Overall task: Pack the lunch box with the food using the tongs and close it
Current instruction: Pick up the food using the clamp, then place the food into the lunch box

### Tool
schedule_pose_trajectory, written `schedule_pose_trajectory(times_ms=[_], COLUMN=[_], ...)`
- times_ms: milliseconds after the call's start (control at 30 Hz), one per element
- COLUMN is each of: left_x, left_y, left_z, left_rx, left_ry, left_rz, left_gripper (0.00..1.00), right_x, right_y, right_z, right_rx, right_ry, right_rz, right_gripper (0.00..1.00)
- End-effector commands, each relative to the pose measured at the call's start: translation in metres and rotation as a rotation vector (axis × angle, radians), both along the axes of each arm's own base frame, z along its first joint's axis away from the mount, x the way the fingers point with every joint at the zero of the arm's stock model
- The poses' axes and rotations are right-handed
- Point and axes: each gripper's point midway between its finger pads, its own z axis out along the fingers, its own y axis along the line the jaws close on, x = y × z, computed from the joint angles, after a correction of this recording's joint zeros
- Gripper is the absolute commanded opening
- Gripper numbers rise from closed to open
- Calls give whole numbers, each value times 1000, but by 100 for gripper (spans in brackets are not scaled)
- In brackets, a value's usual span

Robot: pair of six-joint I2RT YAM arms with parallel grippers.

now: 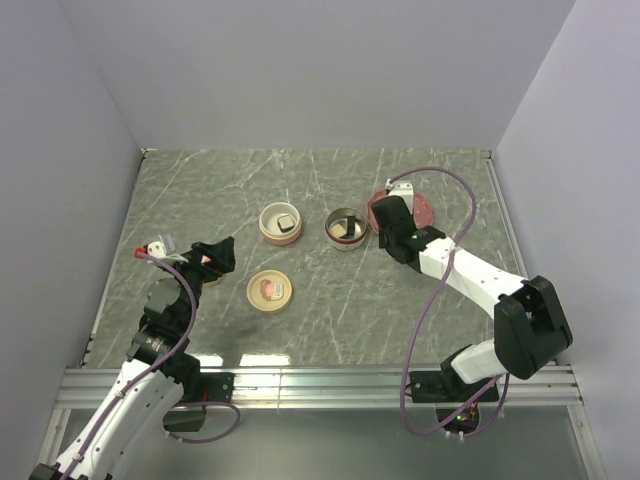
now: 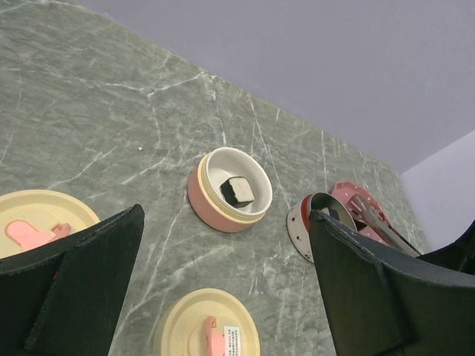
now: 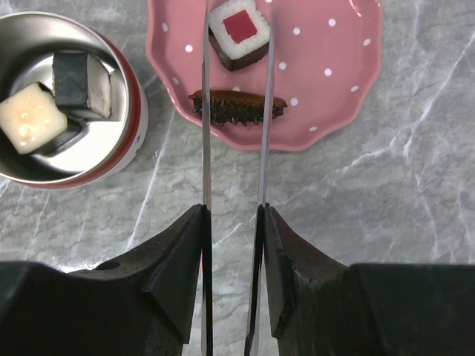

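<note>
Over pink plate, tongs seemingly flanking sushi

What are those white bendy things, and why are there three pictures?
They are two robot arms. One picture looks down from above; the other two come from little cameras on each arm's wrist.

On the grey table sit a pink bowl and a steel bowl, each with pretend sushi inside, plus cream lids, like this lid.

The right tool pinches thin metal tongs. Their tips reach either side of a red-centred sushi piece on the pink spotted plate, where a dark ridged piece also lies.

The left tool is wide open, holding nothing.
</note>
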Motion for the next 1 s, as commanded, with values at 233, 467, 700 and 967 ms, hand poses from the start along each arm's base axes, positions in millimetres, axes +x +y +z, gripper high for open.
schedule_pose_trajectory(times_ms=[233, 467, 700, 967], left_x=[1, 2, 2, 3], left_y=[-1, -3, -3, -3], left_z=[2, 0, 1, 0], left_rx=[0, 3, 2, 1], left_ry=[-17, -10, -13, -10], left_rz=[-3, -9, -10, -10], left_gripper=[99, 99, 99, 99], right_x=[22, 10, -4, -26], right_y=[-5, -9, 2, 45], right_z=[49, 66, 84, 86], right_rx=[31, 68, 145, 185], right_ry=[-155, -207, -265, -278], right_rz=[-42, -37, 35, 169], right_gripper=[0, 0, 0, 0])
